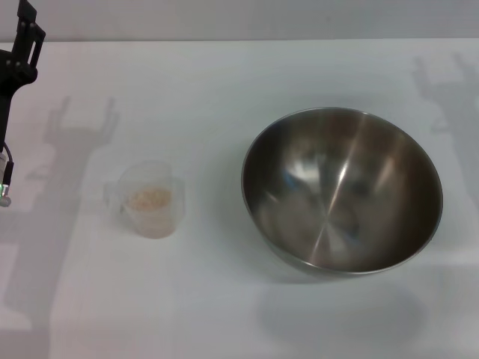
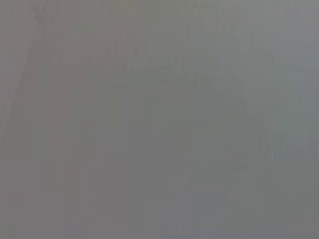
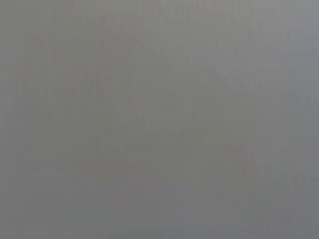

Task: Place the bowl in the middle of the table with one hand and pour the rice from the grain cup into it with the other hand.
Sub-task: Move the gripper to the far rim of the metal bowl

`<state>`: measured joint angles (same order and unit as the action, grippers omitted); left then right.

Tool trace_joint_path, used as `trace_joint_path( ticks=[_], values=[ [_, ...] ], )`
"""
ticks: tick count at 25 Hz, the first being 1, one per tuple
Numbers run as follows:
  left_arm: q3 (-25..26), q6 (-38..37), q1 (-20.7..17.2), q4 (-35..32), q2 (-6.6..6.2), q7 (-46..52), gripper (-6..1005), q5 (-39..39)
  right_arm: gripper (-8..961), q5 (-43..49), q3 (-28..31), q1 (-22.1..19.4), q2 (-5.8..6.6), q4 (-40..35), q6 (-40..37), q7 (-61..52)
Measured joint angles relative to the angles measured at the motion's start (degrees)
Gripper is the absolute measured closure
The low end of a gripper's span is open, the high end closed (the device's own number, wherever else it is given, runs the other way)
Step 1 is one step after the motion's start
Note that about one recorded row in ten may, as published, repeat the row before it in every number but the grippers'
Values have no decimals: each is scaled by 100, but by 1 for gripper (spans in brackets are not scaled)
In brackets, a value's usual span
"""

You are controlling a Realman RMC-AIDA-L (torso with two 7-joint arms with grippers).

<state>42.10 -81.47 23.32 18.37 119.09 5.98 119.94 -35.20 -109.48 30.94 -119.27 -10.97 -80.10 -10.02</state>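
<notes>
- The bowl (image 1: 342, 191) sits on the bench (image 1: 224, 82) toward the robot's right, tipped a little so its open face leans toward the camera; it holds nothing.
- The grain cup (image 1: 150, 198) stands upright to the left of the bowl, well apart from it, with a shallow layer of rice (image 1: 149, 198) in its bottom and its small handle on the side away from the bowl.
- Only part of the left arm (image 1: 16, 56) shows, raised at the far left edge of the head view, above and well clear of the cup. Its fingers are open.
- The right arm is out of the head view altogether, and both wrist views show only a featureless grey field, so neither helps.
- Judged from this layout, nothing is grasped yet and the first step, moving the bowl to the middle, is not yet done.
- To do it well, the right arm probably takes the bowl by the near or right-hand rim, since the wall is smooth and curved and likely to slip.
- A low slide leftward seems safer than a lift, stopping short of the cup so the cup is not knocked over.
- The bowl should rest steady before the left arm approaches the cup's handle.
</notes>
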Motion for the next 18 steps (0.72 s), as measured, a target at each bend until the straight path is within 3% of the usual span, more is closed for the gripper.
trace_joint_path(
  ticks=[13,18],
  values=[
    [0,9,15,0,0,0,221,3,219,0,0,9,9,12,3,51],
    [0,-1,18,3,0,0,222,3,219,7,-46,2,5,-43,-14,895]
  ],
)
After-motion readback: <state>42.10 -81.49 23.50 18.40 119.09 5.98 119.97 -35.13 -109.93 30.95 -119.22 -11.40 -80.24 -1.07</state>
